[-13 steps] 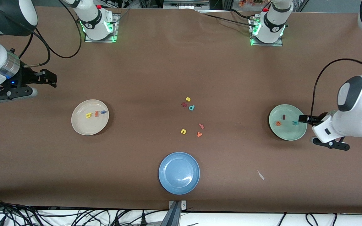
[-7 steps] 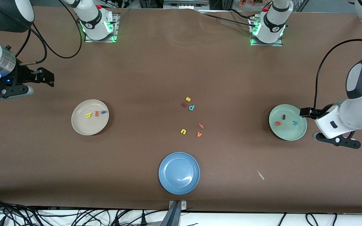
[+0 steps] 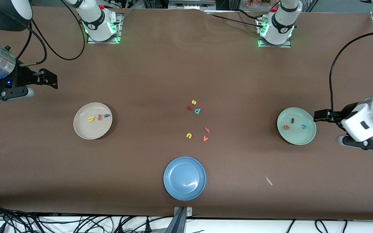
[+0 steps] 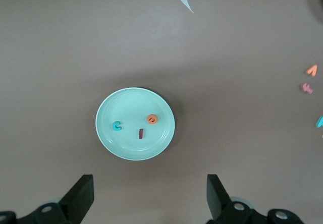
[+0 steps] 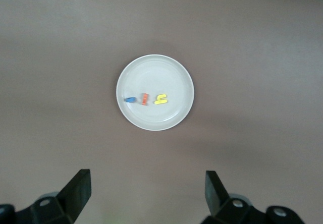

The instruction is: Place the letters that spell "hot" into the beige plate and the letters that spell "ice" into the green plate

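The beige plate [image 3: 91, 131] holds the yellow h [image 3: 91, 119], orange t [image 3: 99, 117] and blue o [image 3: 107, 115]. In the green plate [image 3: 298, 137] lie the orange e [image 3: 286, 127], dark red i [image 3: 292, 120] and teal c [image 3: 304, 126]. My left gripper [image 3: 319, 115] hangs open and empty over bare table just off the green plate's rim, toward the left arm's end. My right gripper [image 3: 52, 81] is open and empty, over the table toward the right arm's end, clear of the beige plate. Each wrist view looks down on its plate [image 4: 126, 143] [image 5: 171, 75] past open fingers.
A blue plate [image 3: 184, 187] sits near the table's front edge. Loose letters lie mid-table: yellow s [image 3: 193, 102], teal p [image 3: 197, 111], a salmon letter [image 3: 207, 130], yellow u [image 3: 188, 135], orange v [image 3: 205, 138]. A white scrap [image 3: 268, 180] lies toward the left arm's end.
My left gripper has drawn back from over the green plate toward the left arm's end of the table. The right arm shifted only slightly. All letters stay put.
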### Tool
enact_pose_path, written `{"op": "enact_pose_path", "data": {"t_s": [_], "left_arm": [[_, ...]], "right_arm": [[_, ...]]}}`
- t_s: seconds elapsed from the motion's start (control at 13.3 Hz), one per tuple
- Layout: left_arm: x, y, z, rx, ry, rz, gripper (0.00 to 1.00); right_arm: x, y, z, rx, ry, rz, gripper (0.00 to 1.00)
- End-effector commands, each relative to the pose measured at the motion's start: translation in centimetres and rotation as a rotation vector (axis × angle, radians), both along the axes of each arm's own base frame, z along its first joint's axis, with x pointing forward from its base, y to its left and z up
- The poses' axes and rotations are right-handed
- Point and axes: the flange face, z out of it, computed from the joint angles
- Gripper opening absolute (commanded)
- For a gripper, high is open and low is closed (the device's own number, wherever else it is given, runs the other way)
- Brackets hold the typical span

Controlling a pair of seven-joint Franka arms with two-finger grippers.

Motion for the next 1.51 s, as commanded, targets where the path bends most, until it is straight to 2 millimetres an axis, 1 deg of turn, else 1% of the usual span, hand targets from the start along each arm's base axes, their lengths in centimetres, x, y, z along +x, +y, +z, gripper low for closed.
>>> {"op": "enact_pose_path", "data": {"t_s": [0.0,0.08,0.15,0.23,0.3,0.38,0.45,0.53,0.68,0.75,0.83,1.06,1.43], "left_arm": [[-0.7,-0.1,3.4,-0.018,-0.074,0.051,0.95],[-1.0,0.2,3.5,-0.007,-0.077,0.066,0.92],[-1.3,-0.2,3.4,0.002,-0.089,0.06,0.92],[-2.0,-0.5,2.9,0.011,-0.107,0.058,0.92],[-2.8,-0.9,2.2,0.024,-0.135,0.054,0.92],[-3.6,-1.4,1.3,0.048,-0.188,0.051,0.99],[-4.0,-1.6,0.8,0.055,-0.212,0.047,1.0],[-3.9,-1.0,0.9,0.056,-0.213,0.053,1.0],[-3.9,0.6,1.1,0.045,-0.215,0.07,1.0],[-3.9,0.9,1.0,0.05,-0.209,0.07,1.0],[-3.9,0.9,1.0,0.051,-0.211,0.07,1.0],[-4.3,0.8,0.6,0.056,-0.173,0.06,1.0],[-4.2,0.7,0.2,0.047,-0.167,0.081,1.0]], "right_arm": [[-0.3,-0.1,1.7,0.028,0.002,-0.041,1.0],[-0.1,-0.2,1.6,0.028,0.003,-0.052,1.0],[0.1,-0.2,1.7,0.027,0.0,-0.054,1.0],[0.2,-0.2,2.3,0.026,-0.012,-0.061,1.0],[0.2,-0.4,2.3,0.025,-0.014,-0.07,1.0],[0.2,-0.3,2.3,0.024,-0.015,-0.069,1.0],[0.2,-0.4,2.4,0.02,-0.016,-0.064,1.0],[0.2,-0.4,3.0,0.011,-0.023,-0.058,1.0],[0.0,-0.4,2.4,0.014,0.022,-0.062,1.0],[0.1,-0.8,2.8,0.016,0.012,-0.069,1.0],[0.4,-0.8,3.4,0.023,-0.002,-0.072,1.0],[0.7,-0.7,3.3,0.022,-0.005,-0.074,1.0],[0.8,-0.5,3.3,0.024,-0.006,-0.077,1.0]]}}
